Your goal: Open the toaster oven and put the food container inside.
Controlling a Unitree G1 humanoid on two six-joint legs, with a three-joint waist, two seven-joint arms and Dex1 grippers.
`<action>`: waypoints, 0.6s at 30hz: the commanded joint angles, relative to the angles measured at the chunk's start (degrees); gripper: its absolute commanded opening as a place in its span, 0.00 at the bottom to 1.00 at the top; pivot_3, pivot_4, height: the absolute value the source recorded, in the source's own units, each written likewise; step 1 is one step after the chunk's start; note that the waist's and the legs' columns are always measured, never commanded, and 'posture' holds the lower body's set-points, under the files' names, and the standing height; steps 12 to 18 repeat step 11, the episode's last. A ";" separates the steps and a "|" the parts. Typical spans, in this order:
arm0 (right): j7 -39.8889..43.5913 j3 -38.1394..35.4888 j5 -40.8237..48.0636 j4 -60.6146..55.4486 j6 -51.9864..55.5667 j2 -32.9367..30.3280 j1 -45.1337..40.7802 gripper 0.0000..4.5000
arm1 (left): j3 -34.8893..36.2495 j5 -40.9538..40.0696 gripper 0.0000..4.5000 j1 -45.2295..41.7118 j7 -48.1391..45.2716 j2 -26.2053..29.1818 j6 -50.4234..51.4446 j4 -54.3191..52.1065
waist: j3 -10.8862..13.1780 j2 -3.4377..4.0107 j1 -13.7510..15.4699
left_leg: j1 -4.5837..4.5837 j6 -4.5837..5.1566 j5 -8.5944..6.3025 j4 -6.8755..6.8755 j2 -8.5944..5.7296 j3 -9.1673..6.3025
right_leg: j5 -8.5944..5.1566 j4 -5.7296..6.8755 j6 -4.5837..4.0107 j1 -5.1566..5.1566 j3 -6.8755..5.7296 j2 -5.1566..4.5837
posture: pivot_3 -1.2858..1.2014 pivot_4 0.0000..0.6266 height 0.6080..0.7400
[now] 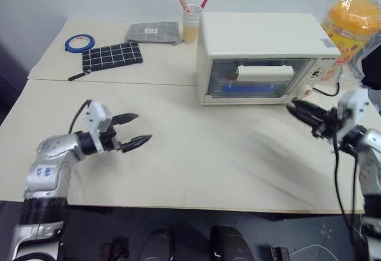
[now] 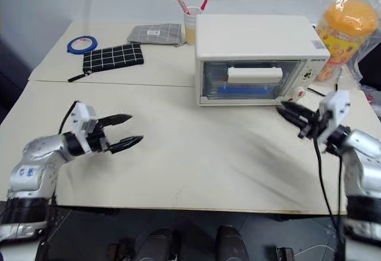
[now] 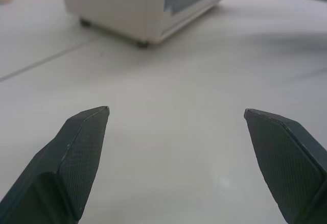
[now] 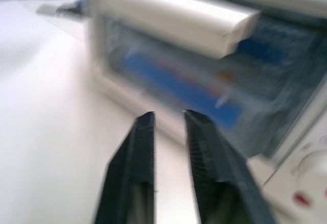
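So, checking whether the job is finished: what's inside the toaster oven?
Through the closed glass door of the toaster oven, the food container shows blue; the white handle covers its upper part.

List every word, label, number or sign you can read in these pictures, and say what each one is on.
None can be read.
toaster oven: dark print at the top of its knob panel, too small.
grey pouch: a white label, too small.
orange-lidded jar: coloured print on its wrapper, blurred.
left arm: blue marks on its shell, unreadable.
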 commanded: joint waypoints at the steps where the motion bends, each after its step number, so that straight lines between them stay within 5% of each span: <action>1: 2.24 -1.31 0.59 -10.57 -3.31 0.31 8.19 0.50 | 2.58 2.52 1.00 5.33 -1.08 2.28 -6.74 -2.65 | 0.00 0.00 -0.04 | 0.08 -0.01 -0.02 0.01 0.01 0.02 | 0.00 0.02 0.00 0.05 0.02 0.00 | 0.52 0.24 1.00; 8: 2.09 1.67 -3.15 -10.41 -11.49 5.16 17.12 1.00 | 3.41 5.29 1.00 11.35 2.23 1.36 -13.95 -1.84 | 0.00 0.01 -0.01 | 0.26 -0.02 -0.11 -0.01 0.04 0.07 | 0.06 -0.14 -0.12 0.08 0.16 -0.42 | 0.52 0.24 1.00; 18: 1.72 2.01 -3.35 -11.02 -11.97 5.75 18.07 1.00 | 2.85 5.05 1.00 11.83 2.63 1.45 -13.35 -4.53 | 0.00 0.01 0.10 | 0.22 -0.02 -0.11 -0.04 -0.03 0.03 | 0.06 -0.14 -0.12 0.06 0.06 -0.54 | 0.52 0.24 1.00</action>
